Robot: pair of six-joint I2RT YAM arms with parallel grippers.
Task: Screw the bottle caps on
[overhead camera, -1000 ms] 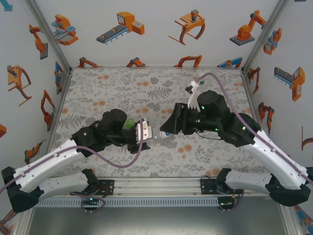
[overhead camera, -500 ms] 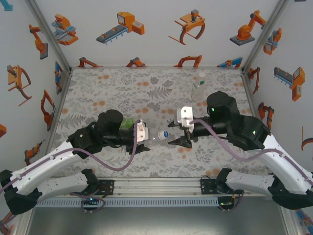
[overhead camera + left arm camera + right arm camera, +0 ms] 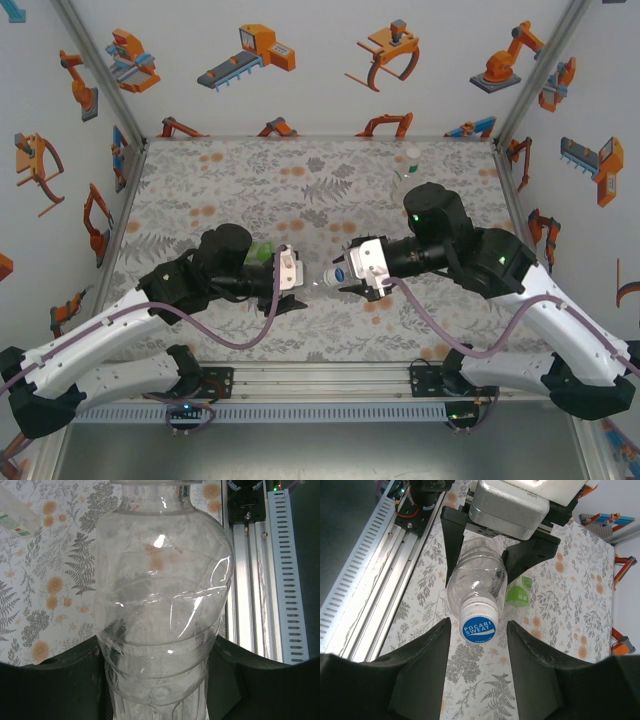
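At the near edge, the aluminium rail [image 3: 250, 605] ran alongside the fern-printed table [image 3: 220, 180], and just beyond it the two arms met nose to nose over the cloth. The left wrist view gave the body of a clear bottle [image 3: 160, 580] at close range, crumpled and glinting, with the left gripper [image 3: 159, 642] pressed in on its lower part from both sides, dark fingers [image 3: 75, 675] tight against the plastic. That view cut off the bottle's mouth. The right wrist view supplied it: the bottle lay roughly level, mouth toward the camera, wearing a blue-and-white cap [image 3: 478, 628] printed POCARI SWEAT. The right gripper [image 3: 478, 625] straddled that cap with its jaws parted, a thin strip of cloth showing on each side between finger and cap, so no contact could be made out. The same view caught the left gripper from the front, clamped on the bottle's body below its pale camera housing. Just behind the held bottle, a green bottle [image 3: 519, 594] with a white label rested on the table; whether it carried a cap could not be told. From above, a third bottle [image 3: 405, 180], colourless and upright, stood well apart near the far right corner, topped with a white cap [image 3: 411, 153]. The count came to three bottles, two colourless and one green, and two caps that could be seen, each sitting on a bottle.
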